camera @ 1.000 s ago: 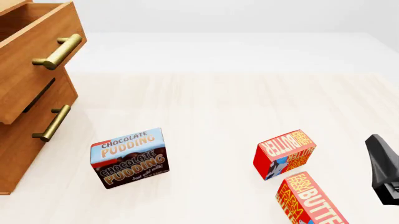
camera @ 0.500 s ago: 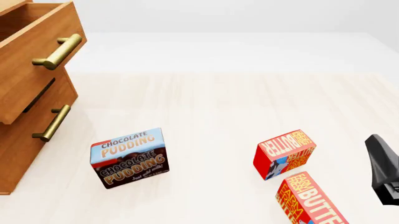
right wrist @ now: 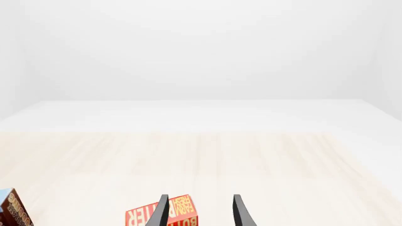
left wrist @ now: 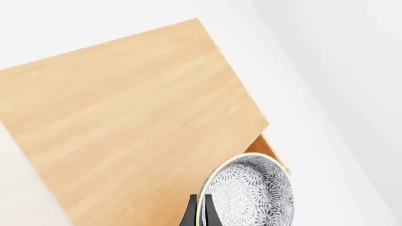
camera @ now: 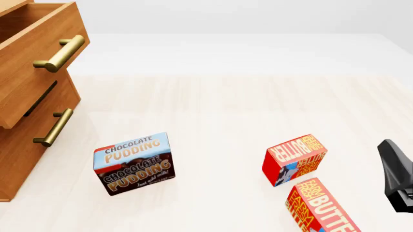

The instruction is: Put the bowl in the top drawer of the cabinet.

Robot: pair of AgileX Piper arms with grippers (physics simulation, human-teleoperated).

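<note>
In the left wrist view the bowl [left wrist: 254, 195], grey and white petal pattern inside with a pale rim, hangs tilted beside the cabinet's flat wooden top [left wrist: 132, 122]. My left gripper [left wrist: 200, 207] is shut on the bowl's rim, one finger on each side. A corner of the top drawer [left wrist: 271, 151] shows just past the bowl. From the front, the cabinet [camera: 19, 159] stands at the left with its top drawer [camera: 38, 38] pulled out; the bowl and left gripper are out of that view. My right gripper [right wrist: 199, 202] is open, low at the right edge [camera: 395, 174].
A chocolate pudding box [camera: 133, 163] stands on the table in front of the cabinet. Two red butter boxes [camera: 295, 159] [camera: 322, 205] lie near the right gripper; one [right wrist: 164, 214] sits just ahead of its fingers. The lower drawer's brass handle [camera: 55, 126] juts out.
</note>
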